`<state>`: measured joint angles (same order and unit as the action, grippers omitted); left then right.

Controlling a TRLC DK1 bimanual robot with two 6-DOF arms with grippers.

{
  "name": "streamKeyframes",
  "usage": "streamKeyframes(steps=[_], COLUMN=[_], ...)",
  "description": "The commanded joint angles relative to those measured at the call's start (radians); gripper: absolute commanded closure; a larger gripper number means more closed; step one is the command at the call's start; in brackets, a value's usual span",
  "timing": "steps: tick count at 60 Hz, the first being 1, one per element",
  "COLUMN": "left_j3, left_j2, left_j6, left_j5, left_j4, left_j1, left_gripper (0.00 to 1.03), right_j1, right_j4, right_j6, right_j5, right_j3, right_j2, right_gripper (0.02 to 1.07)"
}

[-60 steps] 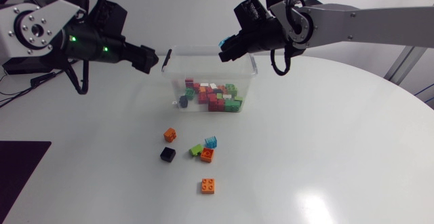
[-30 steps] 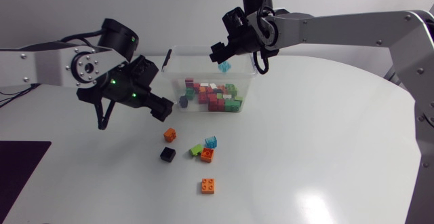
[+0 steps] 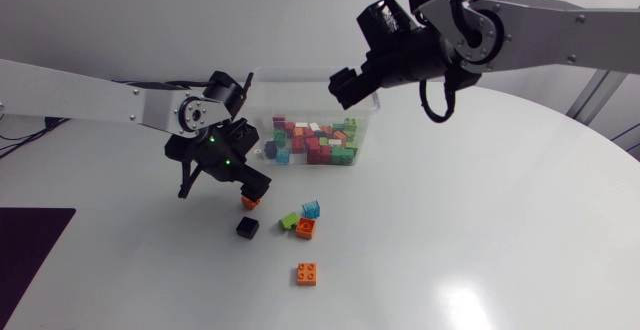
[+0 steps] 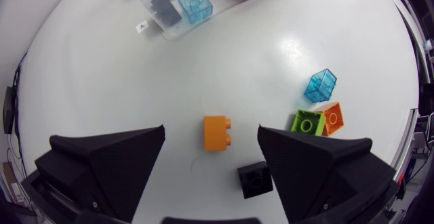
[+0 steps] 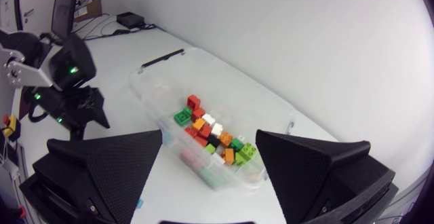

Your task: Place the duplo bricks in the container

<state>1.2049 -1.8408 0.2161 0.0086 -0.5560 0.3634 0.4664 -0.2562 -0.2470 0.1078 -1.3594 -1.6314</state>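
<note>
A clear container (image 3: 258, 105) holding several coloured duplo bricks stands at the back of the table. In front of it lie loose bricks: an orange one (image 3: 250, 201), a black one (image 3: 247, 227), a green one (image 3: 290, 220), another orange (image 3: 306, 229), a translucent blue (image 3: 311, 208) and a third orange (image 3: 307, 274). My left gripper (image 3: 249, 187) is low over the first orange brick (image 4: 217, 132), which lies between its open fingers without touching them. My right gripper (image 3: 343, 83) hangs open and empty above the container's (image 5: 152, 98) back right corner.
In the left wrist view the black brick (image 4: 255, 179), green brick (image 4: 308, 122), orange brick (image 4: 331, 117) and blue brick (image 4: 320, 85) lie just beside the gripper (image 4: 211, 137). The white table (image 3: 480, 220) is bare to the right.
My left arm swung down and right, from beside the container to over the orange brick. My right gripper opened over the container, and the light blue brick it held has left its fingers.
</note>
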Motion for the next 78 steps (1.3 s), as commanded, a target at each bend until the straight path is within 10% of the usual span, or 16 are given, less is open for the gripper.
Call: streamKeyframes(steps=[1,35,78], left_j3=[0.044,0.097,0.008], left_j2=[-0.054,-0.181,0.143], left_j6=[-0.023,-0.029,-0.029], left_j5=[-0.01,-0.009,-0.006], left_j4=[-0.022,-0.036,0.039], left_j1=[0.005,-0.003,-0.017], left_gripper=[0.18,0.73,0.78], right_j1=[0.023,0.146,0.241], right_j4=[-0.04,-0.104,-0.379], right_j6=[-0.025,0.038,0.374], right_j5=[0.007,-0.023,-0.117], right_j3=[0.091,0.226,-0.124], right_j2=[0.044,-0.073,-0.458], right_gripper=[0.07,0.07,0.16])
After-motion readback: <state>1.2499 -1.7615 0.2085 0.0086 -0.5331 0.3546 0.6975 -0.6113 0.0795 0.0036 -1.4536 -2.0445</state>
